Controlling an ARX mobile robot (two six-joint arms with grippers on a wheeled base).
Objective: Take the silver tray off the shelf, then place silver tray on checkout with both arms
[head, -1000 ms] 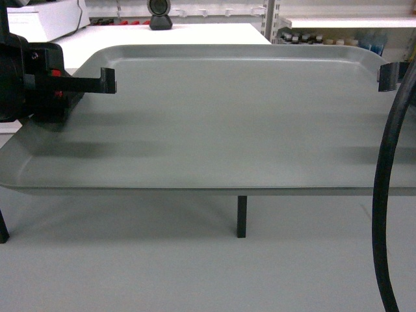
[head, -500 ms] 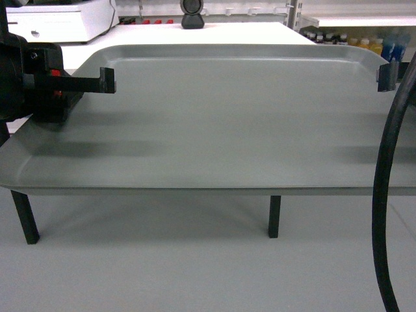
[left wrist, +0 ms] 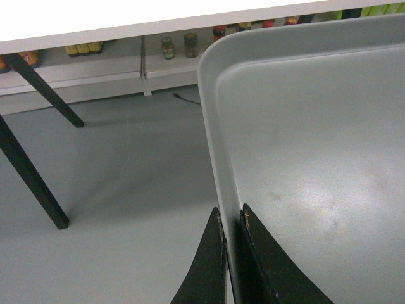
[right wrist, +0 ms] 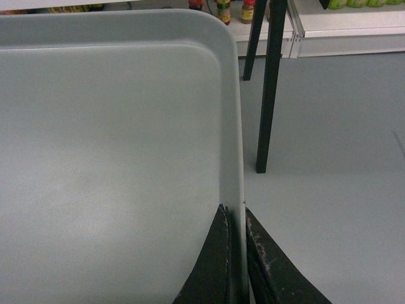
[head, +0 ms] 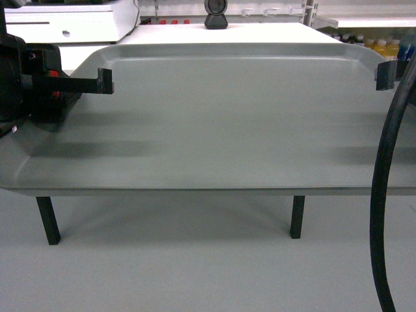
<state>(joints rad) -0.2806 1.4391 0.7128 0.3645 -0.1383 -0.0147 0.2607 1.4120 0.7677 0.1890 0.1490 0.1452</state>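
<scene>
Silver tray: held level in the air between both hands, in front of the white bench and above the grey floor; it does not touch the bench.
Left hand: pinching the tray's left rim, one finger outside and one inside the wall.
Right hand: pinching the right rim the same way, fingers pressed onto the thin upturned edge.
Step in hand, as I judge it: carrying the tray toward the bench, the checkout.
Doing it well: keep both hands at one height and the same spacing, so the tray neither tilts nor twists; clear the bench edge before lowering; set it flat, then release both sides together.
Tray material: matte grey-green sheet, smooth, faint scuffs, rounded corners, low rim.
Bench: plain white flat top on thin straight black legs.
Handling: the thin rim gives little to grip, so slipping looks possible.
</scene>
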